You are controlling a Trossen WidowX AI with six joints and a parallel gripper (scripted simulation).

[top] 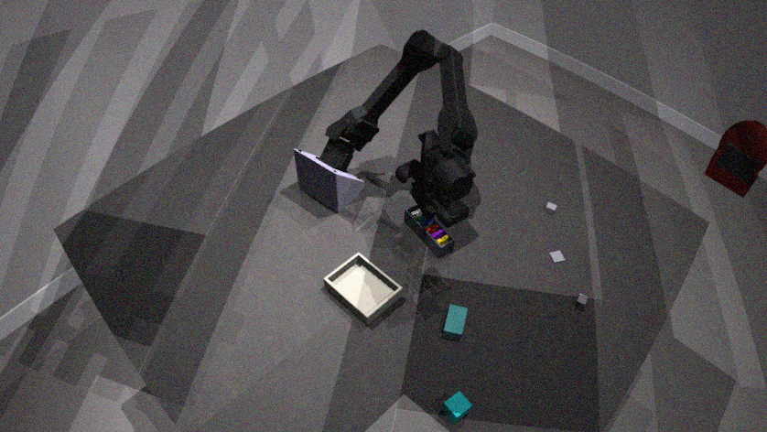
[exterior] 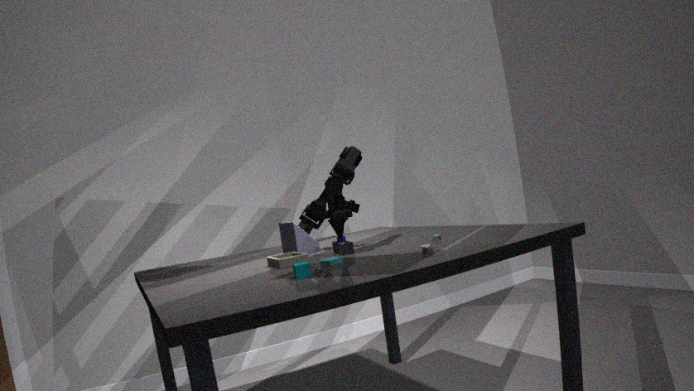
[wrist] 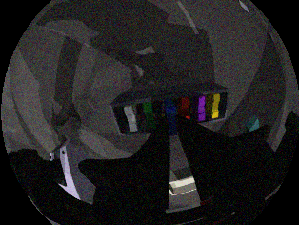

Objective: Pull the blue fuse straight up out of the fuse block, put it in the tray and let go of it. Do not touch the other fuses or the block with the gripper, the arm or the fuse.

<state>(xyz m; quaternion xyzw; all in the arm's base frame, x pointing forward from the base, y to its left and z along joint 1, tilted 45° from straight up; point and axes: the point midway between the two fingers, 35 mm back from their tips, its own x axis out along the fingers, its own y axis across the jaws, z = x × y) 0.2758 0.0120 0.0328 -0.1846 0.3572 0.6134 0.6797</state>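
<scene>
Blue fuse (wrist: 169, 111) sits pinched in the pincer (wrist: 171, 129), upright in the fuse block's (wrist: 169, 111) row between green and red neighbours, so the pull must be straight up. Tray (top: 363, 286) lies apart, toward the desk's (exterior: 485, 252) near edge.

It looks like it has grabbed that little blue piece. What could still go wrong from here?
The gripper is shut on the blue fuse, which sits tightly between the green fuse and red fuse; a tilted pull could bump them or the fuse block. The tray lies apart from the block, so the fuse might slip during the carry.
</scene>
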